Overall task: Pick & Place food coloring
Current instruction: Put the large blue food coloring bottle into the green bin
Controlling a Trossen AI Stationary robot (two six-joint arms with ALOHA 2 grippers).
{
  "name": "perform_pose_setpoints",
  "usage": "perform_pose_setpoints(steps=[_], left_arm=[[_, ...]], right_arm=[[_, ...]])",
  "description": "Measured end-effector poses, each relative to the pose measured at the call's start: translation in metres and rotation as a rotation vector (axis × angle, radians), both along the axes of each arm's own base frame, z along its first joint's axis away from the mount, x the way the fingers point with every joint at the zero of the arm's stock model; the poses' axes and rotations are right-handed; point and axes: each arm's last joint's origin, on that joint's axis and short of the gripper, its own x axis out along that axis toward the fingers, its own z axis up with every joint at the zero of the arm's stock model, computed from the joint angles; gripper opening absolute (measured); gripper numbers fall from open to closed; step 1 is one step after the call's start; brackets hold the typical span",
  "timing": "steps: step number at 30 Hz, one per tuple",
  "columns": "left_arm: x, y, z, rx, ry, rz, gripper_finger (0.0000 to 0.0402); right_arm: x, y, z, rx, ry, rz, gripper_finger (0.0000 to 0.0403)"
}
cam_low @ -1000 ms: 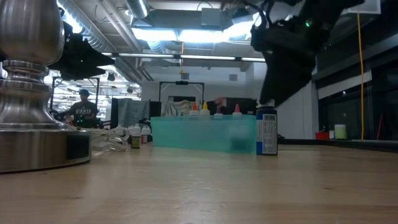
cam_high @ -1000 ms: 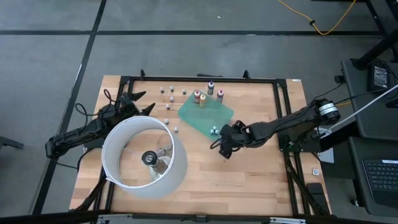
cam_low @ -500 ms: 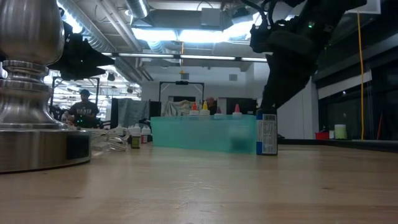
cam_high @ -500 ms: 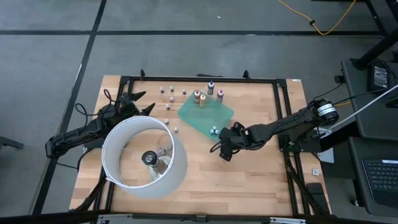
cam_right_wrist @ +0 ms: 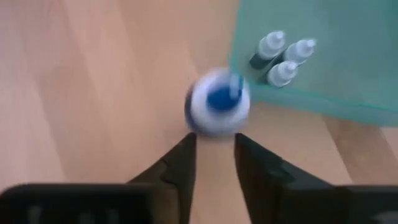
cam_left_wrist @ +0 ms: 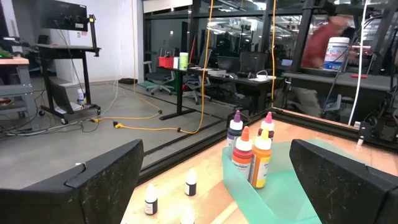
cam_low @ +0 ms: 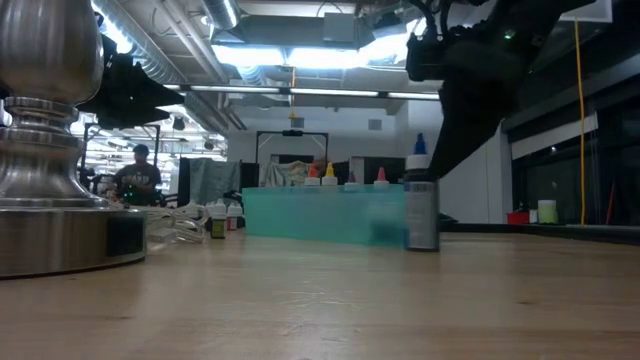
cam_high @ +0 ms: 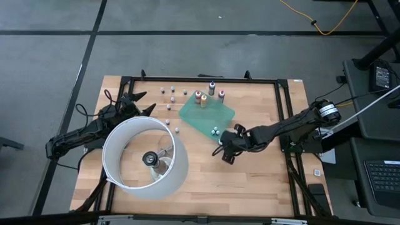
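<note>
A larger dark food coloring bottle with a white and blue cap (cam_low: 421,210) stands upright on the wood table, just off the near corner of the green sheet (cam_high: 206,112). My right gripper (cam_right_wrist: 214,140) slants down beside it and is still closing. In the high view the gripper (cam_high: 224,152) hides the bottle. Three small bottles (cam_right_wrist: 283,56) stand on the sheet's corner. Orange, yellow, pink and dark bottles (cam_high: 204,97) stand at the sheet's far side. My left gripper (cam_high: 144,103) waits open at the far left, beside the lamp. My right gripper has its two fingertips beside the blue-capped bottle, high up near the cap (cam_right_wrist: 217,106). The cap hides the exact place. The fingers come slanting down from the table's right. The bottle stays upright with its bottom (cam_low: 422,245) on the table.
A big white ring lamp (cam_high: 145,156) with a metal base (cam_low: 50,200) fills the near left. Several tiny bottles (cam_high: 169,94) are scattered at the far left. Bare wood lies near and right of the right gripper. A black frame rims the table.
My right gripper's fingers have drawn together beside the blue-capped bottle, and the wrist has rolled a little. The bottle has shifted slightly toward the table's left and turned about. It stays upright on the table, and its cap now shows in the low view.
</note>
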Motion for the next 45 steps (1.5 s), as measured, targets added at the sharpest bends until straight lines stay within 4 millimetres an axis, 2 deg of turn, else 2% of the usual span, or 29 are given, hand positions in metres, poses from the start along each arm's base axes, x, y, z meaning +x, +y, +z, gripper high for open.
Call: perform_pose_setpoints(steps=[8, 10, 13, 19, 22, 25, 31, 35, 38, 45], left_arm=[[0.0, 0.0, 0.0, 0.0, 0.0, 0.0, 0.04], [0.0, 0.0, 0.0, 0.0, 0.0, 0.0, 0.04], [0.0, 0.0, 0.0, 0.0, 0.0, 0.0, 0.04], [0.0, 0.0, 0.0, 0.0, 0.0, 0.0, 0.04], [0.0, 0.0, 0.0, 0.0, 0.0, 0.0, 0.04], [0.0, 0.0, 0.0, 0.0, 0.0, 0.0, 0.04], [0.0, 0.0, 0.0, 0.0, 0.0, 0.0, 0.04], [0.0, 0.0, 0.0, 0.0, 0.0, 0.0, 0.04], [0.0, 0.0, 0.0, 0.0, 0.0, 0.0, 0.04], [0.0, 0.0, 0.0, 0.0, 0.0, 0.0, 0.04]], right_arm=[[-0.005, 0.002, 0.01, 0.007, -0.025, 0.033, 0.0016], [-0.006, 0.002, 0.012, 0.013, -0.024, 0.041, 0.0006], [-0.008, 0.001, 0.013, 0.021, -0.012, 0.037, 0.0012], [-0.01, 0.002, 0.02, 0.041, -0.018, 0.082, 0.0044], [-0.012, 0.002, 0.03, 0.062, -0.043, 0.14, 0.0077], [-0.014, 0.004, 0.034, 0.06, -0.047, 0.203, 0.013], [-0.016, 0.007, 0.037, -0.041, -0.027, 0.497, 0.0248], [-0.013, 0.0, 0.039, -0.115, -0.035, 0.593, 0.0302], [-0.007, -0.009, 0.039, -0.138, -0.05, 0.589, 0.0319], [0.009, -0.032, 0.026, -0.088, -0.047, 0.553, 0.0322]])
